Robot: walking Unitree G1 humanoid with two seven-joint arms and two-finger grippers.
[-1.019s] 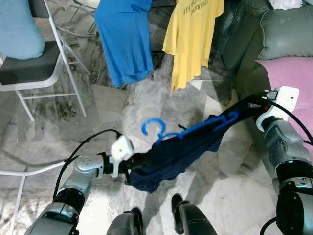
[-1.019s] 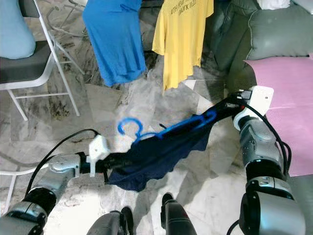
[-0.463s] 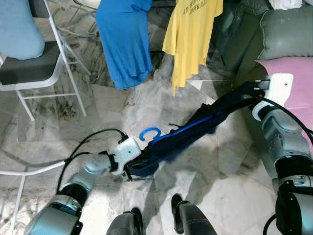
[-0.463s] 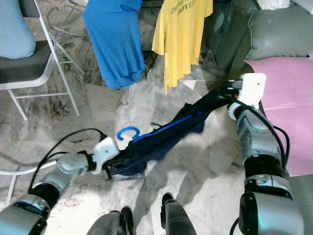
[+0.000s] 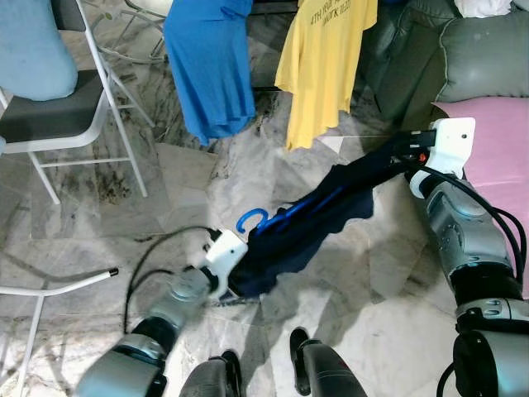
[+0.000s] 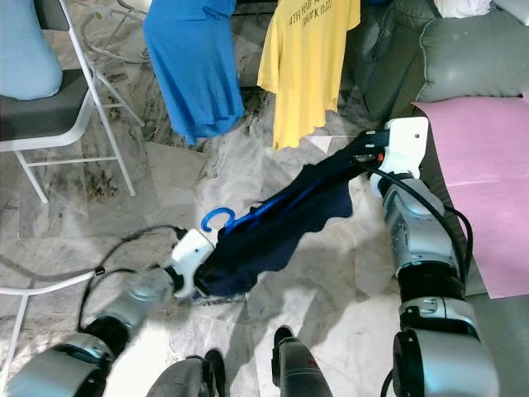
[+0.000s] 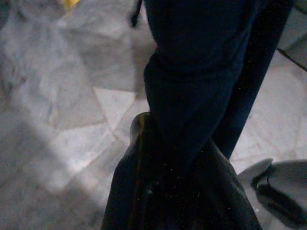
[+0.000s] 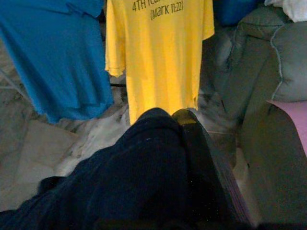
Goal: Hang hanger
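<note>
Both grippers are on the dark navy garment [image 5: 310, 227], which stretches diagonally across the middle of my head view with the blue hanger [image 5: 252, 220] threaded through it, hook poking out near frame centre. My left gripper [image 5: 235, 277] holds the lower end at lower centre, fingers closed into the cloth. My right gripper [image 5: 395, 157] pinches the upper end at right of centre, fingers closed on the fabric. A blue shirt [image 5: 208, 66] and a yellow T-shirt [image 5: 324, 58] hang along the top, above the marble floor [image 5: 165, 174].
</note>
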